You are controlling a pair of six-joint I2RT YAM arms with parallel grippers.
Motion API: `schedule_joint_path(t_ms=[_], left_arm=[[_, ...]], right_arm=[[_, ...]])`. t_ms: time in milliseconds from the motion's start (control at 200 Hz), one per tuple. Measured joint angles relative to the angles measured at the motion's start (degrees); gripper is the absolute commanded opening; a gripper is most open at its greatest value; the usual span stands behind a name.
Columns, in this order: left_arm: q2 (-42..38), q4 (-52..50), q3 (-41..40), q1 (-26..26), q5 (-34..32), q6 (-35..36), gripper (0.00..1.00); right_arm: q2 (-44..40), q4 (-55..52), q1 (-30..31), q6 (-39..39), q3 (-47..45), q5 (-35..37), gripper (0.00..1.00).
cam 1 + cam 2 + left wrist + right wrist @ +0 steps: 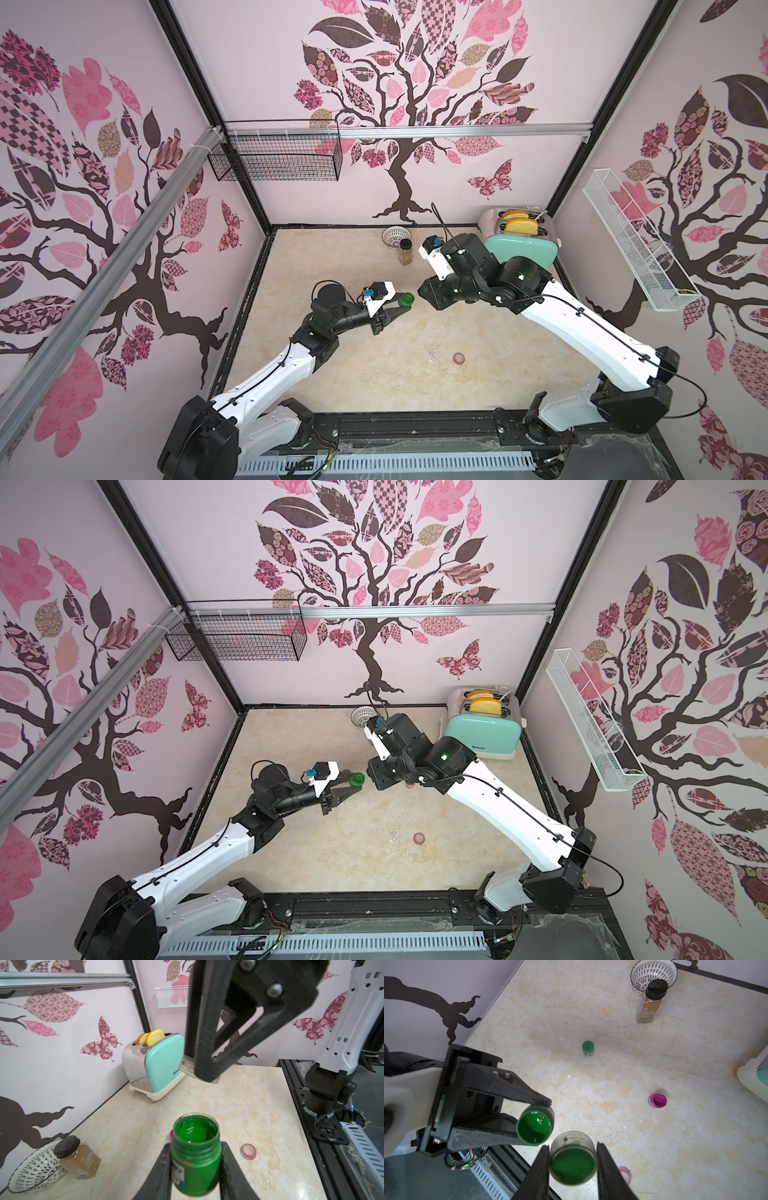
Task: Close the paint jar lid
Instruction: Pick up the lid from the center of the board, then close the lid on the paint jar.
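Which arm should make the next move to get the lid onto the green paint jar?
The right arm: its jaws are shut on the lid, close to the open green paint jar, which the left arm holds.

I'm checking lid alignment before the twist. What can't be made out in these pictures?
- Top views: the lid and right tool are hidden under the right arm's wrist.
- Left wrist view: the lid is mostly behind a right tool finger; a left tool finger cuts off the label on the green jar.
- Left wrist view: the pink jar shows only as a sliver behind the green jar.
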Motion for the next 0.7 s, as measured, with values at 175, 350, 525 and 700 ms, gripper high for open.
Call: schedule_joint_path(t_ms=[175,350,525,700], left_arm=[[0.37,-2.36,0.2,-0.66,1.36,1.27,0.14],[0.61,-3.54,0.2,-0.74,1.81,1.53,0.14],[0.61,-3.85,0.2,-0.76,1.84,1.57,0.14],[0.61,-4.15,0.22,-0.85,1.81,1.73,0.14]], right_arm=[[3.19,-2.49,0.07,-1.31,2.12,-2.23,0.25],[4.79,-3.91,0.07,-1.57,2.27,-4.9,0.26],[4.9,-4.35,0.07,-1.53,2.27,-7.15,0.27],[5.75,-4.35,0.07,-1.2,2.27,-8.76,0.27]])
